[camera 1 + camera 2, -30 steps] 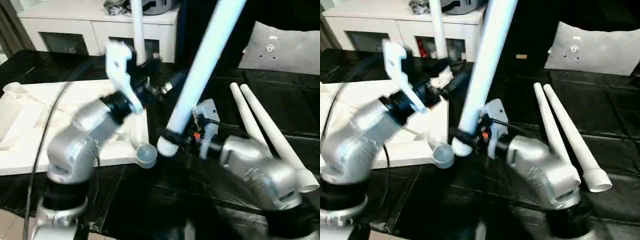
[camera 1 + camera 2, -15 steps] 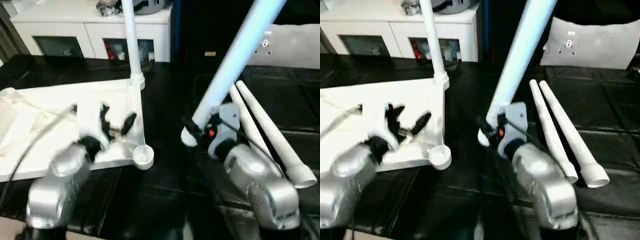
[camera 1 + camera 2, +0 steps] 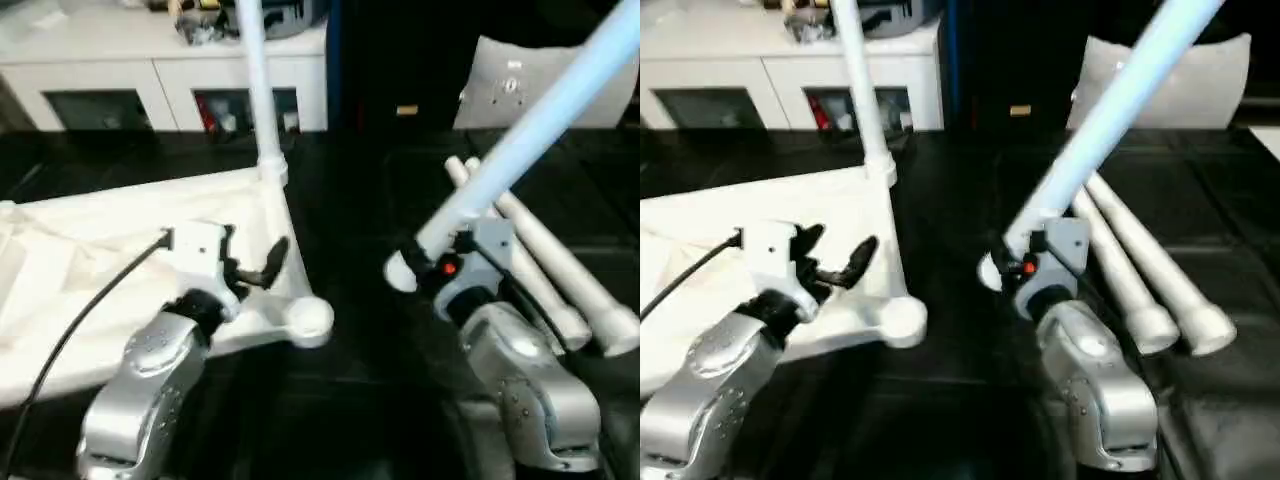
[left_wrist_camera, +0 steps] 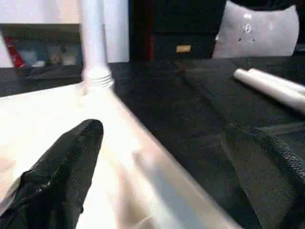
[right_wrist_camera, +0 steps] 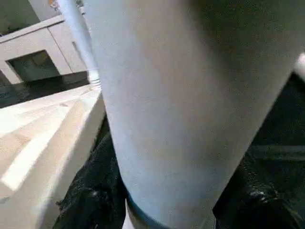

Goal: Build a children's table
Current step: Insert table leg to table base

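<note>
Since the earlier frame, the left gripper (image 3: 247, 262) has been lowered from beside the upright leg to just above the table top's near edge, and the held leg (image 3: 1110, 110) has been tilted further toward the right.

Work is set on a black sheeted surface (image 3: 350, 240). At the back a white cabinet w/ glass doors (image 3: 130, 80) is seen, and a grey-white cushion (image 3: 520, 85) at back right.

Counted, largest first: 1 table top (image 3: 90, 270), lying underside up on the left w/ round corner sockets; the near-right socket (image 3: 310, 322) is unfilled. 4 legs: 1 upright leg (image 3: 253, 80) is seated in the far-right corner, 1 is held, and 2 loose legs (image 3: 1140, 280) are laid side by side on the sheet at right, w/ a narrow gap between them.

2 grippers: the left one is spread wide w/ nothing between its fingers (image 4: 62, 171). The right gripper (image 3: 425, 262) is clamped about the held leg's thick end, approx. half closed, w/ the leg slanting up and rightward.
</note>
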You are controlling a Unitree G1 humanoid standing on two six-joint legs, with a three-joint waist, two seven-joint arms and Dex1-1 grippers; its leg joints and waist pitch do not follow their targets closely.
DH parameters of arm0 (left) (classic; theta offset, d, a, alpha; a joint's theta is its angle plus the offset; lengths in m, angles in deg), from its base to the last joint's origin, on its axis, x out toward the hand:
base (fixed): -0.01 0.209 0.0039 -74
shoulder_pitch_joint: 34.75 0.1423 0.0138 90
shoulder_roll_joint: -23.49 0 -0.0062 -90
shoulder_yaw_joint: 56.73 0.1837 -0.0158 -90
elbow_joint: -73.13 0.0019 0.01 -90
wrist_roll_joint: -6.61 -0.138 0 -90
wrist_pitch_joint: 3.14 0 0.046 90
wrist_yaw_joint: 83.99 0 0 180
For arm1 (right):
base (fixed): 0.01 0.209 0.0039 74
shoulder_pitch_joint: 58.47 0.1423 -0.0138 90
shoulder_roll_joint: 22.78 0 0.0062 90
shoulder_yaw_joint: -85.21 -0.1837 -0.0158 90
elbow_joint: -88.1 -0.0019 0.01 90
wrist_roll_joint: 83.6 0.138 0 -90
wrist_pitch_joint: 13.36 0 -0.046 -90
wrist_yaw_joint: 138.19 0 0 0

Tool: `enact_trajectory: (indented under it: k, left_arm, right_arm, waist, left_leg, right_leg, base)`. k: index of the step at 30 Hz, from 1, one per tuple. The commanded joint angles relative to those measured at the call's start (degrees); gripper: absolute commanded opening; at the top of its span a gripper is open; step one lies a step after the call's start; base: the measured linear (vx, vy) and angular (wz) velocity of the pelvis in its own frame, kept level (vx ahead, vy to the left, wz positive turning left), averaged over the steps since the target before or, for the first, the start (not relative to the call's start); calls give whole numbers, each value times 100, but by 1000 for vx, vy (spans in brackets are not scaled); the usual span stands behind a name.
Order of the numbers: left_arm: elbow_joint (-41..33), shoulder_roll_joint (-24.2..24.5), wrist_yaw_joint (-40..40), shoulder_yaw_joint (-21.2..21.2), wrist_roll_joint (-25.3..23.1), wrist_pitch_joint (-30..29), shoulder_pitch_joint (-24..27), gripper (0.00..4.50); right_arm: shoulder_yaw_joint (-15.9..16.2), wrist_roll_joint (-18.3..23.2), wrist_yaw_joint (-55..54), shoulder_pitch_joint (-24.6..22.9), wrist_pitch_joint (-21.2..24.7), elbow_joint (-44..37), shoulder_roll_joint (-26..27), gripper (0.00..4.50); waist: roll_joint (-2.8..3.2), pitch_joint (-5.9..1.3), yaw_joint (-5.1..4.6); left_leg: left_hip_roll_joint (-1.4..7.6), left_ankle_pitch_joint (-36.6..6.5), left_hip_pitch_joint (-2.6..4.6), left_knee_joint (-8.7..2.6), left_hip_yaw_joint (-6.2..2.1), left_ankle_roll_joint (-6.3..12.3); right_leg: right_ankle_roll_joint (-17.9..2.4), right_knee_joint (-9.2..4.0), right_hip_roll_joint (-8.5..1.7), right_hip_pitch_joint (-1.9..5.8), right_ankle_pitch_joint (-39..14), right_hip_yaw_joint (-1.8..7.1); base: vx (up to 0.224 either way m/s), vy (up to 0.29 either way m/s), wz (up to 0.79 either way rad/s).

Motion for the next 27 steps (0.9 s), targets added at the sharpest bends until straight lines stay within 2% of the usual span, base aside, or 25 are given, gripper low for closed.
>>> enact_trajectory:
  k: [1,2,3,4,5,6,7,8,9,10,11,12,14,16,17,18,19,20,21,22,23,24,25,26,27]
  left_arm:
    - [-67,-10,1,-7,-37,-20,-21,450]
    - [-58,-2,7,2,-62,-11,-19,450]
    - [-60,-12,7,9,-84,-1,-9,450]
    - [-60,-12,7,9,-84,-1,-9,450]
    - [-86,-32,1,9,-85,-1,15,450]
    - [-117,-57,-6,14,-81,-4,45,450]
    - [-136,-62,-4,35,-93,-3,77,450]
    - [-146,-62,-1,51,-101,-3,96,450]
    - [-145,-62,1,56,-104,2,101,450]
    - [-143,-64,4,65,-108,10,109,450]
    - [-135,-60,10,73,-106,28,118,450]
    - [-135,-60,10,73,-106,28,118,450]
    - [-80,-77,-2,85,-129,63,127,450]
    - [-40,-97,-9,92,-154,87,134,450]
    - [-41,-105,21,143,-162,80,164,450]
    - [-52,-120,77,170,-113,65,170,450]
    - [-26,-101,180,208,-78,15,139,450]
    - [-3,-85,200,215,-84,2,123,450]
    - [36,-57,228,228,-100,-18,97,450]
    - [36,-57,228,228,-100,-18,97,450]
    - [63,38,336,253,-78,-83,80,450]
    - [65,72,376,265,-66,-105,78,450]
    - [65,72,376,265,-66,-105,78,450]
    - [35,188,543,317,-11,-196,68,450]
    - [-9,252,679,352,37,-237,63,450]
  right_arm:
    - [-37,14,-27,-6,76,-85,-43,191]
    - [-3,-2,-23,-29,141,-72,-73,191]
    - [-13,47,-12,-47,182,-46,-61,191]
    - [-13,47,-12,-47,182,-46,-61,191]
    - [-34,121,22,-66,163,-14,-20,191]
    - [-7,97,66,-79,93,21,-25,191]
    - [-6,125,102,-86,34,54,16,191]
    - [-2,131,122,-90,-2,72,43,191]
    - [6,114,115,-84,-14,77,44,191]
    - [19,86,104,-74,-34,85,45,191]
    - [43,33,71,-55,-53,90,42,191]
    - [43,33,71,-55,-53,90,42,191]
    - [29,46,62,-39,-42,94,43,191]
    - [11,66,63,-29,-24,95,46,191]
    - [-21,72,63,-23,-33,85,36,191]
    - [-88,233,133,6,-64,-1,107,191]
    - [-137,385,268,68,-177,-90,183,191]
    - [-132,387,299,86,-216,-90,188,191]
    - [-117,371,343,112,-281,-82,188,191]
    - [-117,371,343,112,-281,-82,188,191]
    - [-152,462,451,139,-381,-73,203,191]
    - [-161,478,475,145,-419,-69,207,191]
    - [-161,478,475,145,-419,-69,207,191]
    - [-157,530,602,177,-525,-41,171,191]
    - [-132,531,653,207,-483,-23,91,191]
  waist:
    - [35,-256,-77]
    - [-81,-282,-64]
    - [-442,-433,27]
    - [-408,-425,258]
    - [-258,-279,109]
    - [-358,-242,124]
    - [-297,-236,135]
    - [-304,-236,130]
    - [-137,-307,138]
    - [-80,-249,41]
    - [121,-274,-227]
    - [174,-301,-279]
    - [190,-228,-209]
    - [-19,-229,-105]
    - [-371,-182,120]
    - [-358,-273,170]
    - [-234,-253,106]
    - [-141,-138,51]
    - [35,-136,-62]
    - [76,-46,-76]
    - [147,-119,-223]
    - [199,-172,-244]
    - [176,-146,-261]
    - [134,-110,-242]
    - [82,-44,-227]
  left_leg:
    - [841,1187,331,-851,-435,2583]
    - [816,1042,329,-816,-421,2401]
    - [446,51,19,-240,-213,1362]
    - [346,-495,-279,509,-359,754]
    - [306,-771,-597,1044,-906,-746]
    - [247,-875,-518,970,-854,-1001]
    - [289,-705,-401,615,-796,-933]
    - [298,-447,-323,358,-736,-731]
    - [372,150,-194,-195,-634,-43]
    - [428,55,-28,-485,-579,465]
    - [621,-288,328,-778,-724,1319]
    - [706,-130,409,-830,-826,1818]
    - [796,209,399,-817,-800,2238]
    - [891,-537,307,-975,-826,1667]
    - [610,-1840,30,-353,-581,31]
    - [510,-1056,-72,441,-730,-291]
    - [508,-458,-187,650,-913,-549]
    - [522,-38,-277,472,-981,-915]
    - [643,-804,-109,-263,-949,-1250]
    - [889,-2030,52,-534,-1087,-1360]
    - [1018,-3557,154,-813,-1207,-1568]
    - [857,-3515,157,-834,-1147,-1594]
    - [792,-3286,121,-841,-1099,-1564]
    - [732,-3065,38,-856,-998,-1566]
    - [695,-3352,36,-875,-920,-1611]
  right_leg:
    - [293,168,128,-154,-513,-365]
    - [353,4,8,-90,-394,-274]
    - [578,-577,-809,278,9,382]
    - [292,-1023,-1664,417,-66,1032]
    - [15,-1073,-1660,501,-509,801]
    - [-193,-1137,-1356,449,-936,684]
    - [-1005,-1143,-1016,607,-1379,586]
    - [-1207,-1165,-808,615,-1606,468]
    - [-1374,-1094,-442,592,-1762,292]
    - [-1155,-867,36,285,-1918,57]
    - [-664,-156,411,49,-1469,-255]
    - [-295,285,357,-35,-959,-385]
    - [-63,373,250,-110,-792,-470]
    - [85,173,63,124,-663,-317]
    - [-227,-890,-1110,286,-2012,641]
    - [-546,-1178,-1604,387,-2406,890]
    - [-675,-1119,-1607,507,-2556,903]
    - [-696,-1024,-1093,545,-2911,358]
    - [-661,-793,-273,454,-2644,-30]
    - [-483,-628,22,198,-2315,8]
    - [-303,-352,-31,327,-1236,34]
    - [-357,-365,-53,407,-239,-16]
    - [-358,-458,-98,444,-3,-16]
    - [-331,-608,-215,521,-46,0]
    - [-262,-769,-277,482,-889,42]
  base:
    - [-35,180,-1]
    - [-51,131,-10]
    - [-51,131,-10]
    - [-55,152,-8]
    - [-56,166,-9]
    - [-56,166,-9]
    - [-68,187,-8]
    - [-85,269,2]
    - [-85,269,2]
    - [-82,286,15]
    - [-75,305,15]
    - [-75,305,15]
    - [-87,263,3]
    - [-104,226,-6]
    - [-121,210,1]
    - [-121,210,1]
    - [-97,205,-10]
    - [-83,197,-29]
    - [-83,197,-29]
    - [-142,191,5]
    - [-145,159,17]
    - [-145,159,17]
    - [-78,132,-3]
    - [-57,104,-1]
    - [-57,104,-1]
